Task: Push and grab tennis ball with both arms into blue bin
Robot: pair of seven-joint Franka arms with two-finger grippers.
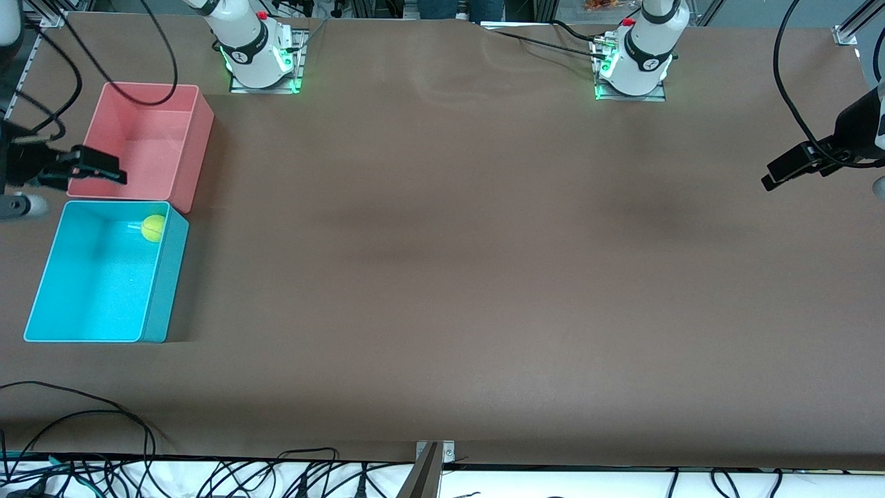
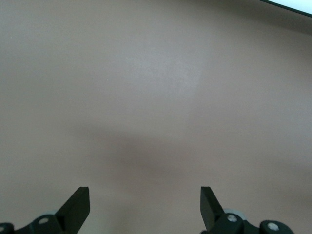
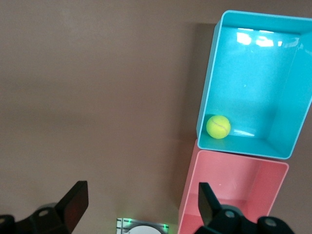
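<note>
The tennis ball lies inside the blue bin, on its floor, in the corner that is farthest from the front camera and nearest the middle of the table. In the right wrist view the ball rests against the bin wall that touches the pink bin. The pink bin stands just beside the blue bin, farther from the front camera, and holds nothing that can be seen.

The right gripper hangs over the outer edge of the pink bin, close to the blue bin, with its jaws spread wide and nothing between them; its black fingers show apart in its own wrist view. The left gripper is well apart from the blue bin, over the brown table at the left arm's end. Its fingers also stand wide open over bare table, holding nothing.

Judging from this, the task looks done: the ball sits in the right bin and neither gripper touches it. All that seems left is for both arms to pull back to a rest pose.
</note>
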